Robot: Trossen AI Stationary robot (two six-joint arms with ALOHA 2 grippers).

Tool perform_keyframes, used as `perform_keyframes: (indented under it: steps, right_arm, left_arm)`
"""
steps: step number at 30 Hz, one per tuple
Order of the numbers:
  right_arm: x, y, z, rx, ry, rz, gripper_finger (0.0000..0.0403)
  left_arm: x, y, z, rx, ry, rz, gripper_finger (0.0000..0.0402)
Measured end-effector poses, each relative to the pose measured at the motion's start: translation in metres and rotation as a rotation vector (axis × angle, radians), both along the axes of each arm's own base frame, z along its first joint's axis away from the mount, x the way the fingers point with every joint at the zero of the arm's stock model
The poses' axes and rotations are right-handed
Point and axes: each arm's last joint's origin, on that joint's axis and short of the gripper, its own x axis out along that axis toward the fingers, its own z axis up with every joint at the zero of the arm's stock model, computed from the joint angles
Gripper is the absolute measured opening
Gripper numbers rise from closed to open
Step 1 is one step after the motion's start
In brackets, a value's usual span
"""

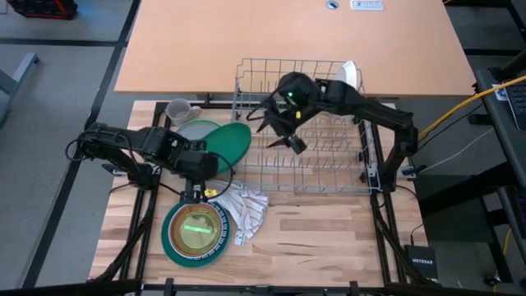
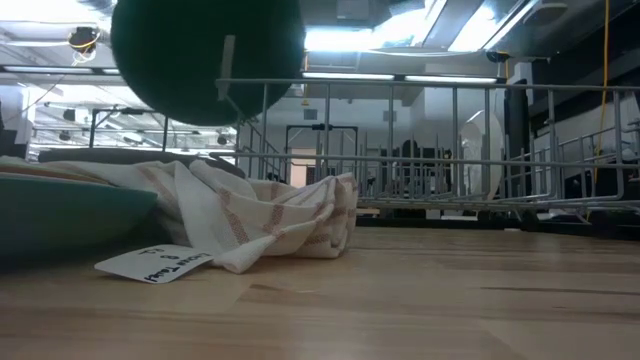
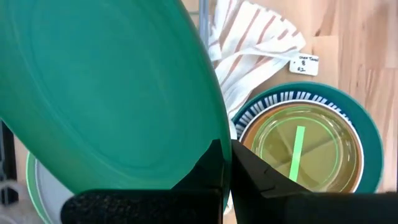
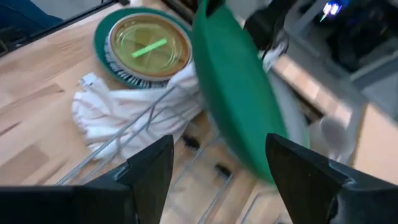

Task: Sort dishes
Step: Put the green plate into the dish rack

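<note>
My left gripper (image 1: 201, 164) is shut on a large green plate (image 1: 228, 142), which it holds up over the table's left part, beside the wire rack (image 1: 304, 156). Under the green plate a grey plate (image 1: 189, 131) lies flat on the table. A grey mug (image 1: 178, 109) stands beyond it. Near the front edge a teal plate (image 1: 173, 240) carries a striped plate and a yellowish bowl (image 1: 196, 228). My right gripper (image 1: 283, 136) hangs open over the rack, pointing toward the green plate (image 4: 239, 99), with nothing between its fingers. My left gripper pinches the green plate's rim (image 3: 210, 148) between its two fingers, one on each face, on the side toward the left arm. The fingers come from above, slanting down. The plate (image 2: 205, 55) is tilted and lifted clear of the table and the grey plate.
A white cloth with stripes (image 1: 244, 210) lies crumpled between the teal stack and the rack's near left corner, a paper tag (image 2: 155, 264) beside it. A white plate (image 1: 350, 74) stands in the rack's far right corner. Bare wood lies along the front right.
</note>
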Motion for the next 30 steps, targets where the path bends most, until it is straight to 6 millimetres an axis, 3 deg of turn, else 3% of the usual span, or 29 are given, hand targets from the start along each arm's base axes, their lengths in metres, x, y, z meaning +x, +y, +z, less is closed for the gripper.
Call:
perform_keyframes:
  steps: [5,13,30]
  right_arm:
    - [0.012,0.006,0.000,-0.041,-0.070,0.031,0.0257]
    - [0.024,0.008,-0.023,-0.027,0.045,0.029,0.0257]
    - [0.040,0.003,-0.051,-0.009,0.175,-0.059,0.0257]
  left_arm:
    - [0.002,-0.001,0.001,0.011,-0.020,-0.053,0.0000]
    - [0.006,-0.001,0.002,0.039,-0.047,-0.141,0.0000]
    - [0.007,-0.001,0.003,0.095,-0.062,-0.196,0.0000]
